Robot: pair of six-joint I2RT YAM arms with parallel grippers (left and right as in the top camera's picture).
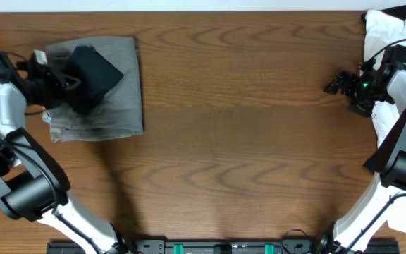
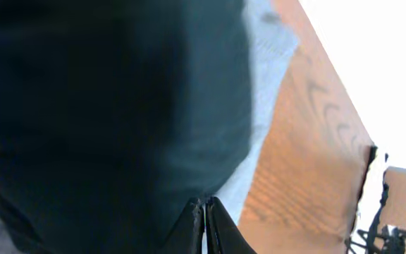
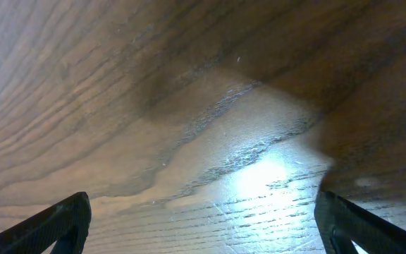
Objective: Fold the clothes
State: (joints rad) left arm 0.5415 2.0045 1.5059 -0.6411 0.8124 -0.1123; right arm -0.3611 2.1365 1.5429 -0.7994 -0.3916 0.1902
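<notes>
Left pincer [image 2: 204, 206] closed — right pincer [image 3: 201, 208] spread

- Overhead: even, fairly bright light; table [image 1: 245, 141] grain sharp, faint soft shadows near the left arm. White garment [image 1: 390, 28] nearly blown out.
- Left wrist: black T-shirt [image 2: 104, 106] fills the left part of the frame, dark, badly out of focus, no weave visible; upper right corner overexposed to white.
- Right wrist: strong glare patch on the wood, centre right; top dim; right gripper [image 3: 203, 212] fingers dark and soft-edged.

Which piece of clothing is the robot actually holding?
The black T-shirt: it is pinched in the shut left gripper, over the grey-green trousers; the white garment lies untouched at the right edge.
</notes>
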